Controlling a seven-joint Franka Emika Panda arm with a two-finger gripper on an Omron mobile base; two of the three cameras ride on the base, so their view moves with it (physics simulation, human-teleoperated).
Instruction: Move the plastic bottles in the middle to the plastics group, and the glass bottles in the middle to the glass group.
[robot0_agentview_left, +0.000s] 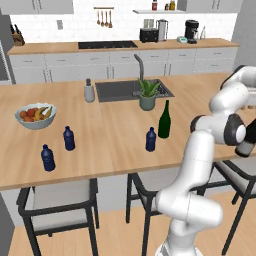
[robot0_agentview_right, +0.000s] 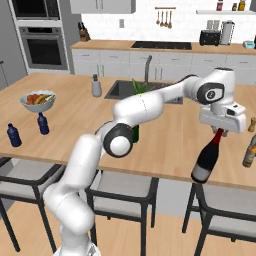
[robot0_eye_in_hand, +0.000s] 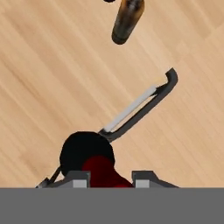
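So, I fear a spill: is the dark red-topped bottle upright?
Tilted: the bottle leans, red top in the pincer, base swung left.

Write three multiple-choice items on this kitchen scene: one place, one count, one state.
1. Where is the green wine bottle?
A. in the sink
B. on the island counter, beside a small blue bottle
C. on a chair

2. How many small blue bottles stand near the fruit bowl?
A. two
B. four
C. none

3. What holds the near-black wine bottle?
A. nothing
B. the fruit bowl
C. the gripper, at its reddish top

Key: 1 B, the left base view shows them side by side; 2 A, two stand there; 3 C, its neck hangs from the jaws.
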